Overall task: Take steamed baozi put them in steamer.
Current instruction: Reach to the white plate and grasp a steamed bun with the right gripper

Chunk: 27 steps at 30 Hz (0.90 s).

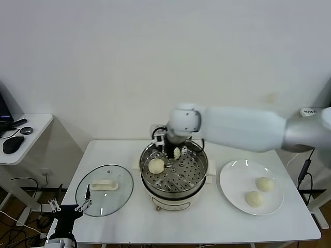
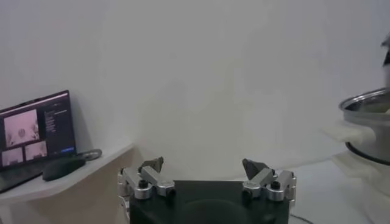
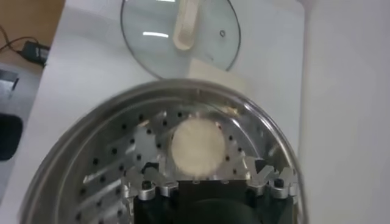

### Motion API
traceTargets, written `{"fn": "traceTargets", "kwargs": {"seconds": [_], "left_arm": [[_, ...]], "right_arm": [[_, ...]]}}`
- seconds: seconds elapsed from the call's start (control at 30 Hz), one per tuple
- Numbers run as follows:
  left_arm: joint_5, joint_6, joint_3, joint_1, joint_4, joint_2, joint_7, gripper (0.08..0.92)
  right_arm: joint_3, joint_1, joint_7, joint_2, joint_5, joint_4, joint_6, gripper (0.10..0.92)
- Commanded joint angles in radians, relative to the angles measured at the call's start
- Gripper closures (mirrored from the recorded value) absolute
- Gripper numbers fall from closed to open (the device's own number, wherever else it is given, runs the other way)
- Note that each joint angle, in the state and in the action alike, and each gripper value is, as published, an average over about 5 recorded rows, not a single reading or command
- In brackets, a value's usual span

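I have the right gripper (image 1: 172,153) reaching over the steamer (image 1: 175,178), which sits mid-desk. Its fingers are spread, and a bun (image 1: 177,153) sits between them on the perforated tray near the steamer's back rim; in the right wrist view a second bun (image 3: 196,146) lies free on the tray just ahead of the fingertips, with the steel wall curving close around both sides. This second bun (image 1: 156,165) rests on the tray at its left side, just beside the gripper. Two more buns (image 1: 265,184) (image 1: 254,198) lie on the white plate (image 1: 232,181) near the desk's right edge, well apart from the steamer. The glass lid (image 1: 103,196) lies flat by the front-left corner, close to the steamer's left handle. The desk (image 1: 119,155) has bare surface along its back edge and between steamer and plate. My left gripper (image 1: 70,208) hangs parked by the front-left corner, fingers spread (image 2: 207,176), off the desk.
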Motion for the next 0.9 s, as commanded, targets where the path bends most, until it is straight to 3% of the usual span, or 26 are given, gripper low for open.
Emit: {"fn": "traceTargets", "kwargs": {"seconds": [0.03,0.2,0.47,0.9], "left_arm": [[0.002,-0.001,0.001,-0.002,0.002,-0.001,0.0,0.177],[0.012,-0.004,0.004,-0.002,0.009,-0.001,-0.002,0.177],[0.031,-0.014,0.002,-0.011,0.037,0.003,-0.004,0.177],[0.044,-0.013,-0.001,0.009,0.029,-0.002,-0.008,0.177]], "right_arm": [[-0.028,0.14,-0.269,-0.291,-0.162,0.14,0.158,0.203],[-0.053,0.13,-0.355,-0.518,-0.305,0.179,0.291,0.203],[0.001,-0.066,-0.363,-0.733,-0.516,0.173,0.409,0.203],[0.491,-0.736,-0.259,-0.79,-0.661,0.065,0.443,0.203]]}}
